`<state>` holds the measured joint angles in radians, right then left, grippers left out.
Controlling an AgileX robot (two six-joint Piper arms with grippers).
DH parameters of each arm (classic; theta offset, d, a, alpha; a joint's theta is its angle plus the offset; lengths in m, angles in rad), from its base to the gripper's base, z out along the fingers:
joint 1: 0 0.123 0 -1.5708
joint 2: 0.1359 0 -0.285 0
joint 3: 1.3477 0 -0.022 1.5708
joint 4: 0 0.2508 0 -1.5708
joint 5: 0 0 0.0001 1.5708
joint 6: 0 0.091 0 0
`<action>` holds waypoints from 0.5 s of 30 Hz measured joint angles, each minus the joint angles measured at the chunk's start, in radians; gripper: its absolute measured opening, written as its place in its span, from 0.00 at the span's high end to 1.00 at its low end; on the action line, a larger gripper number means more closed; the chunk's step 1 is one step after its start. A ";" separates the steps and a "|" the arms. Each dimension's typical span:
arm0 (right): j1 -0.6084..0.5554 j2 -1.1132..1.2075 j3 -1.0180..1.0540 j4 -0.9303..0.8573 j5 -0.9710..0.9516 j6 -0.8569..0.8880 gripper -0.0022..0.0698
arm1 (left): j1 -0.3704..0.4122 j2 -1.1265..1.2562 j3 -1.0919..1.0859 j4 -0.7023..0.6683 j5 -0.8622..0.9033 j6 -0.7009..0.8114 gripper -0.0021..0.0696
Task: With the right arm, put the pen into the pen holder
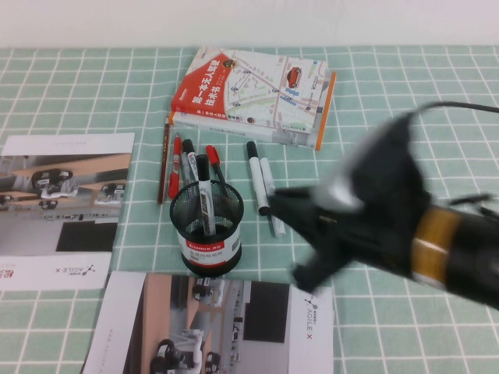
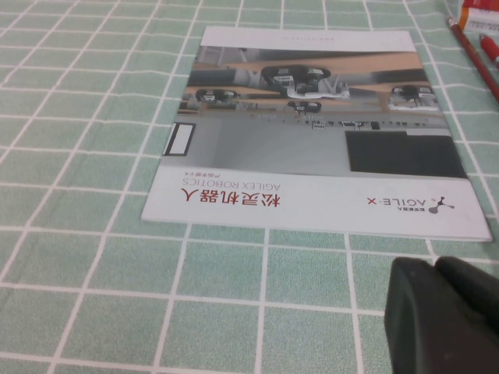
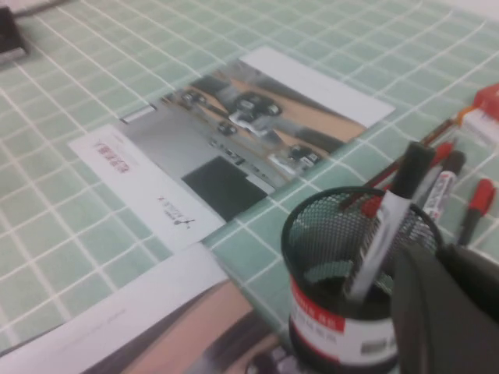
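The right gripper [image 1: 300,234] hangs low over the table, just to the right of the pen holder [image 1: 207,231]; it is smeared by motion, so I cannot tell how its fingers stand. The pen [image 1: 204,204] stands upright inside the holder, black cap up, tilted slightly against the mesh. Beyond the holder, two red-capped markers [image 1: 176,165] and a brown pencil [image 1: 163,160] lie on the cloth, and two white markers [image 1: 257,176] lie to its right, partly hidden by the right arm [image 1: 437,241]. A book [image 1: 253,95] sits farther back. The left gripper [image 2: 444,312] rests near a brochure [image 2: 312,132], only its dark tip showing. The surface is a green-and-white checked cloth [image 1: 93,86] against a pale wall [image 1: 249,19]; another brochure [image 1: 210,327] is cut off at the near edge.
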<state>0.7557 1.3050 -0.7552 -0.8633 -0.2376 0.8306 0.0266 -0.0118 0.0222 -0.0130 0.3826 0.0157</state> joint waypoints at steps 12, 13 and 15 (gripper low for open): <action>0.000 -0.414 0.341 -0.019 0.040 0.012 0.99 | 0.000 0.000 0.000 0.000 0.000 0.000 0.98; 0.000 -0.427 0.356 -0.019 0.047 0.012 0.99 | 0.000 0.000 0.000 0.000 0.000 0.000 0.98; 0.000 -0.440 0.377 -0.021 0.059 0.012 0.99 | 0.000 0.000 0.000 0.000 0.000 0.000 0.98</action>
<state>0.7557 0.8646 -0.3777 -0.8845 -0.1782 0.8424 0.0266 -0.0118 0.0222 -0.0130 0.3826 0.0157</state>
